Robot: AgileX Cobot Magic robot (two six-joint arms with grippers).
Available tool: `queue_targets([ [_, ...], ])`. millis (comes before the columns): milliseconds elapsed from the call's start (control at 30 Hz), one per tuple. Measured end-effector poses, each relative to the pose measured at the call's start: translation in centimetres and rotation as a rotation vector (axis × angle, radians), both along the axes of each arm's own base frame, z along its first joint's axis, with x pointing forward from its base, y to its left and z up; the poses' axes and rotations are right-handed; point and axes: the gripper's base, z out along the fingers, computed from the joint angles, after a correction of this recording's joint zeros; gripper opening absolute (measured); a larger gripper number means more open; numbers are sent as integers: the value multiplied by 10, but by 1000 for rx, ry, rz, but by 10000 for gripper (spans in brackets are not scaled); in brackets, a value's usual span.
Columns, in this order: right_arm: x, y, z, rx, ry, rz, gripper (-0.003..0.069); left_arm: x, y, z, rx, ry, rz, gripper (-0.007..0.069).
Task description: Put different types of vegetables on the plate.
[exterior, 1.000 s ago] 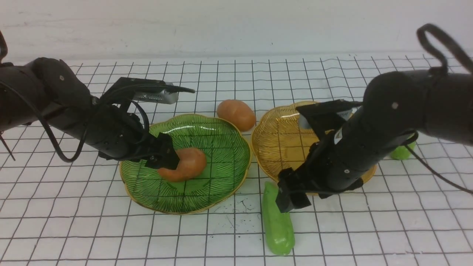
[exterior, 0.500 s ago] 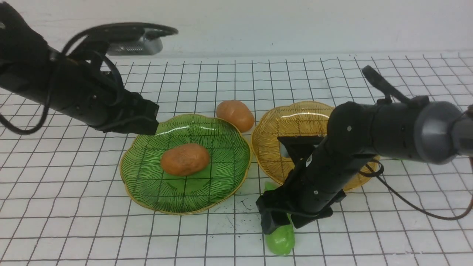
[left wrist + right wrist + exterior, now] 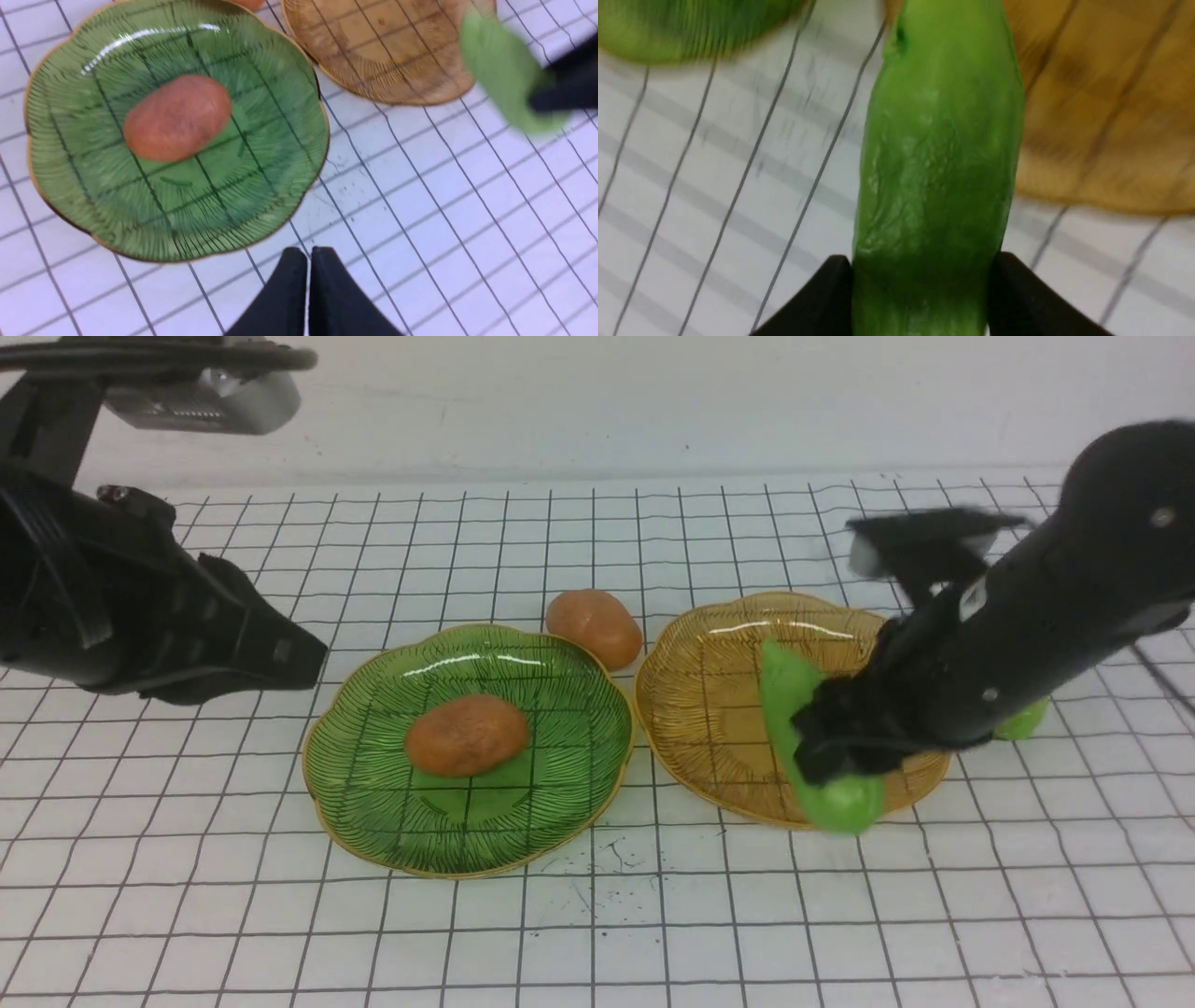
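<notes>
While the right gripper [image 3: 920, 273] clamps the green pod [image 3: 787, 691] by the amber plate's [image 3: 709, 658] rim, the left gripper [image 3: 307, 256] hangs pressed shut (finger against finger) near the green plate [image 3: 70, 200].

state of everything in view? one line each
left gripper: shut, empty, off to the side of the plates.
right gripper: shut on held green pod.
held green pod: lifted, tilted, over amber plate's near rim.
other green pod: on table, mostly hidden behind right arm.
near potato: lying in green plate.
far potato: on table behind both plates.
amber plate: nothing seen lying in it.
</notes>
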Motion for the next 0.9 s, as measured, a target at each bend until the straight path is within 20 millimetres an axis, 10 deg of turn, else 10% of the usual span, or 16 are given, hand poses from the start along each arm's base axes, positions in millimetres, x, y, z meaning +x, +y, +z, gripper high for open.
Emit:
queue_targets([
  [500,98,-13,-63,88,57,-180,351,-6,0,-4,19,64,-32,-8],
  [733,108,-9,-61,116,73,-207,629,-6,0,-4,19,66,-33,-8],
  [900,120,-20,-40,68,-7,-210,666,-6,0,-4,19,66,-33,-8],
])
